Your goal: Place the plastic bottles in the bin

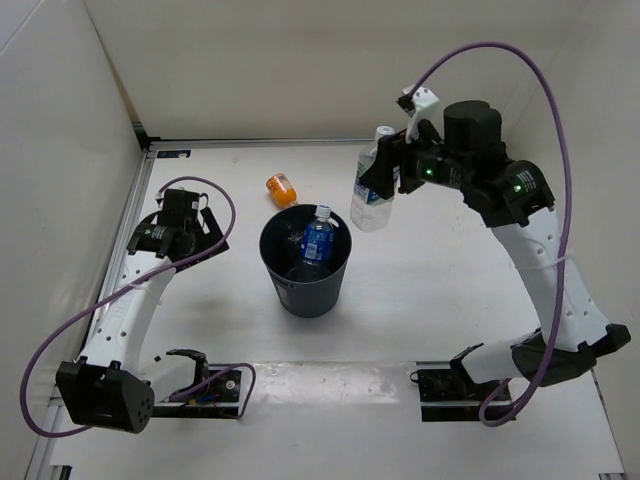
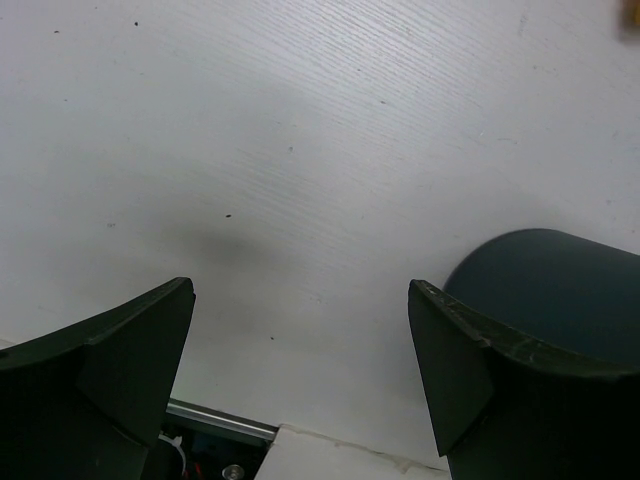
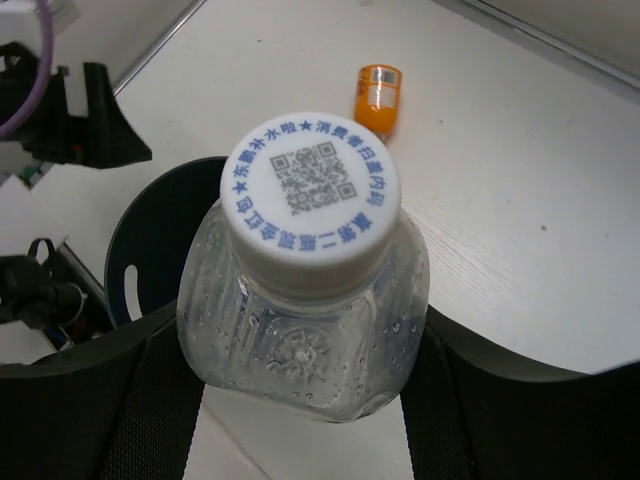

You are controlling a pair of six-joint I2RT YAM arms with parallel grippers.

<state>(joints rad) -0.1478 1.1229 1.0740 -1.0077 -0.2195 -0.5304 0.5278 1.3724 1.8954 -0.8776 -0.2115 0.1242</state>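
Observation:
The dark grey-blue bin stands mid-table. A blue-labelled clear bottle stands inside it, with something clear beside it that I cannot make out. The short orange bottle lies on the table just behind the bin. My right gripper is shut on the clear bottle with the white-blue label and holds it upright above the table, right of and behind the bin. In the right wrist view its white cap faces the camera between my fingers, with the bin and the orange bottle beyond. My left gripper is open and empty, left of the bin.
White walls close the table at the back and both sides. In the left wrist view the open left gripper hangs over bare table, with the bin's side at the right. Arm bases and cables sit at the near edge.

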